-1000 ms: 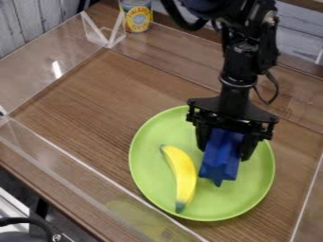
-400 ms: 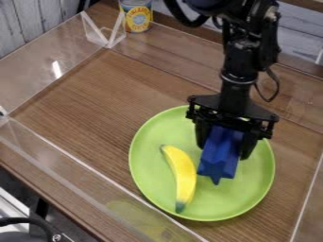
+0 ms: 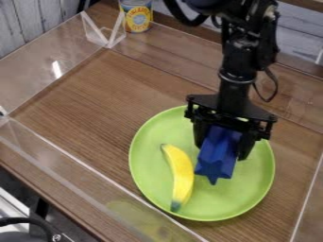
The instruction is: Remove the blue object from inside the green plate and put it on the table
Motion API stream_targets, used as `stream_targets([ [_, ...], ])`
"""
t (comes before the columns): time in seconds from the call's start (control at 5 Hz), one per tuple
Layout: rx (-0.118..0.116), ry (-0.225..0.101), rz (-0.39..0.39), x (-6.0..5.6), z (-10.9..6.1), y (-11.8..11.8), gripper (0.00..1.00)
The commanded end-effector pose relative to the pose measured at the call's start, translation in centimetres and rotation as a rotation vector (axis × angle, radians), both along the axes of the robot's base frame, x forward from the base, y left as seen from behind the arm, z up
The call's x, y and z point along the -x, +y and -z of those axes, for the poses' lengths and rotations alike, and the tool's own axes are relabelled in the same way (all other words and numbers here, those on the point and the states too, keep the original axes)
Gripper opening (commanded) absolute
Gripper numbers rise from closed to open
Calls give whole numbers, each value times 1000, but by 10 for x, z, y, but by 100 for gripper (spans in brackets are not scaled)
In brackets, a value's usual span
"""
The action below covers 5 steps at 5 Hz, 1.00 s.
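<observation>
The blue object [image 3: 220,155] lies inside the green plate [image 3: 154,142], right of a yellow banana [image 3: 180,174]. My gripper [image 3: 229,135] points straight down over the block's far end. Its black fingers [image 3: 198,125] press on either side of that end, so the gripper is closed on the block. The pads touch the block. The block's near end rests on the plate. The brown wood-grain table [image 3: 113,90] stretches away to the left and behind the plate.
Clear acrylic walls [image 3: 51,66] line the table's left and front edges. A yellow can [image 3: 136,16] stands at the back beyond the wall. The plate lies near the table's front right corner.
</observation>
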<state>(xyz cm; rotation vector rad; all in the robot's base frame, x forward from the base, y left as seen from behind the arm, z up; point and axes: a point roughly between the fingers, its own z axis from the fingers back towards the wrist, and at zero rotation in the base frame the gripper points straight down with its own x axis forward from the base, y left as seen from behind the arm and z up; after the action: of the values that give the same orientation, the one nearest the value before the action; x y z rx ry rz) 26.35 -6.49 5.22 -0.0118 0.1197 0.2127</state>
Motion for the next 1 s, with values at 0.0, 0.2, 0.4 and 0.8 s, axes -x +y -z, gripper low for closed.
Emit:
stream_targets([
  [0.0,17,-72,3,-10,-22,2,0],
  [0.2,17,-70,12,-9,-27,5,0],
  [0.4,17,-71,21,-8,-33,10,0],
  [0.8,18,-79,39,-5,-42,22,0],
])
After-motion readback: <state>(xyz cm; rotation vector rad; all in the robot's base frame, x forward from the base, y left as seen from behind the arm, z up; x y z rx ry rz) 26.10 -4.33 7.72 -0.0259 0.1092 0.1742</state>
